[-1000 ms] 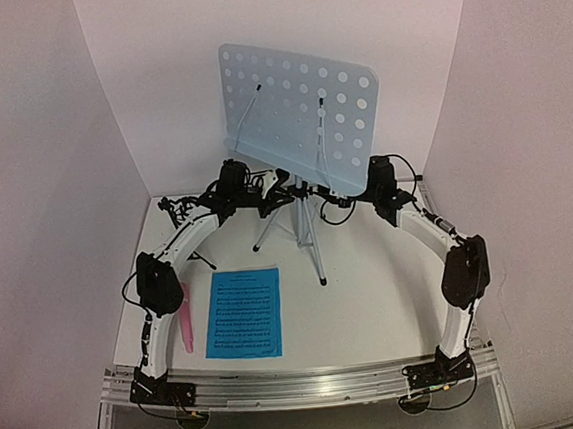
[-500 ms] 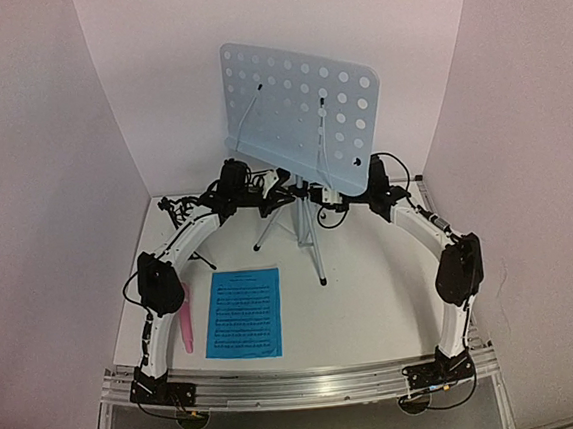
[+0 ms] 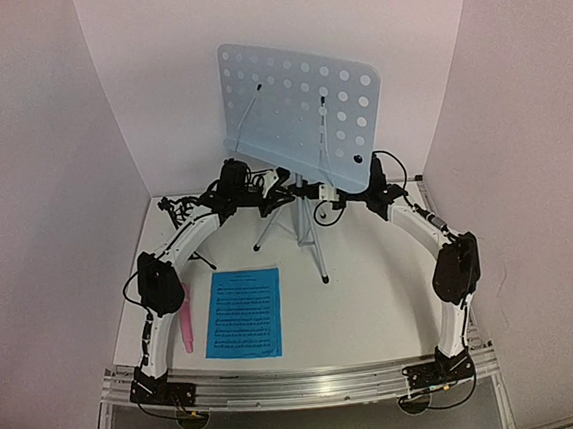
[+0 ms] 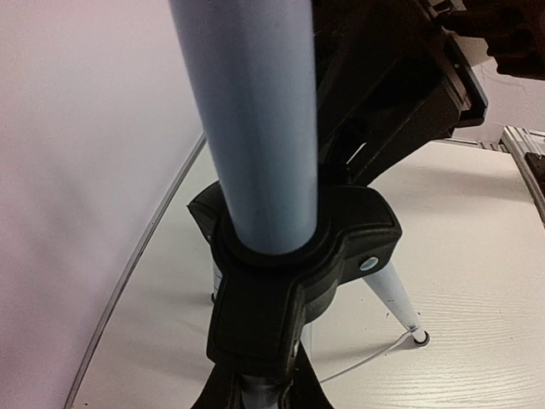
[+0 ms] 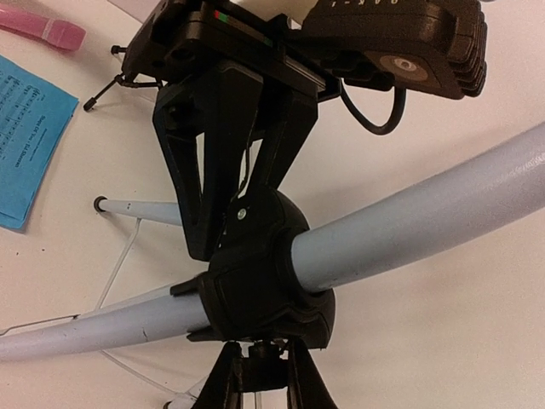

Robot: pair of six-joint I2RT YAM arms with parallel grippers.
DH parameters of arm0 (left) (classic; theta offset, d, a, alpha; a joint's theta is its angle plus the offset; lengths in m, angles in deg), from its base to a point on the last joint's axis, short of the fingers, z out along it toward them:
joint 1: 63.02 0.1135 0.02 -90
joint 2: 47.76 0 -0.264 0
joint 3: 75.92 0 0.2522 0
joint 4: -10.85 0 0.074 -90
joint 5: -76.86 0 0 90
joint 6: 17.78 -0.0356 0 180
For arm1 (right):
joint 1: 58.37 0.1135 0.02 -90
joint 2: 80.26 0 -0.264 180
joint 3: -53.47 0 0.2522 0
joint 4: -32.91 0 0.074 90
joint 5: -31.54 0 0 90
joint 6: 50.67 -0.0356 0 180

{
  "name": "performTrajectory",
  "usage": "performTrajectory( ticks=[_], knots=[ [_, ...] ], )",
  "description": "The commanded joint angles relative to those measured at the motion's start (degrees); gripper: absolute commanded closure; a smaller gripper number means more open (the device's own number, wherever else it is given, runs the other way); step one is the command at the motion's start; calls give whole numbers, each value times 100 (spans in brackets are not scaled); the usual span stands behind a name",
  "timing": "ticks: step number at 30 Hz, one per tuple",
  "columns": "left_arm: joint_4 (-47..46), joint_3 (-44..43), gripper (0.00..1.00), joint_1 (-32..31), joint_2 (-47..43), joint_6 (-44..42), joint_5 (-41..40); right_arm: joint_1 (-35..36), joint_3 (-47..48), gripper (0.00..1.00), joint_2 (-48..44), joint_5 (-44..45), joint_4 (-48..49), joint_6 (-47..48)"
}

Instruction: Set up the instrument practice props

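Right arm has swung inward over the last second, bringing the right gripper against the music stand; the left arm and the loose props lie as before.

Writing: a camera housing on the left wrist bears lettering cut by the picture's edge, seemingly "AK-1". The sheet music carries black staves and a heading too small to read.

Stand: pale-blue desk pierced with round holes, two thin wire arms across its face, a pale-blue pole passing through a black three-lobed hub, slim pale legs with black tips. It stands upright at the back middle of the white table.

Left gripper: clamped on the hub from one side. Right gripper: fingers pinched on the black hub itself.

Bright-blue sheet lies flat at front left; the pink microphone lies just beside its left edge. A small black tripod stands behind them, largely hidden by the left arm.
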Motion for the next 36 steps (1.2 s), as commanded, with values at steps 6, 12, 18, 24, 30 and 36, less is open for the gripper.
performTrajectory(
  ticks=[6,12,18,24,30,36],
  knots=[
    [-17,-113,100,-47,59,-142,-255,78,30,100,8,-484,-600,-1673],
    [-10,-142,100,-47,56,-152,-316,81,131,100,110,-927,-1223,-3544],
    [16,-104,100,-50,32,-177,-370,62,146,100,207,-1246,-1216,-5335],
    [16,-48,100,-64,-19,-241,-465,7,384,100,490,-2129,-1214,-7104],
    [8,24,100,-64,-62,-288,-513,-87,955,100,1012,-2977,-1191,-9348],
    [-4,59,100,-73,-78,-353,-517,-87,1010,100,1030,-3403,-873,-10998]
  ],
)
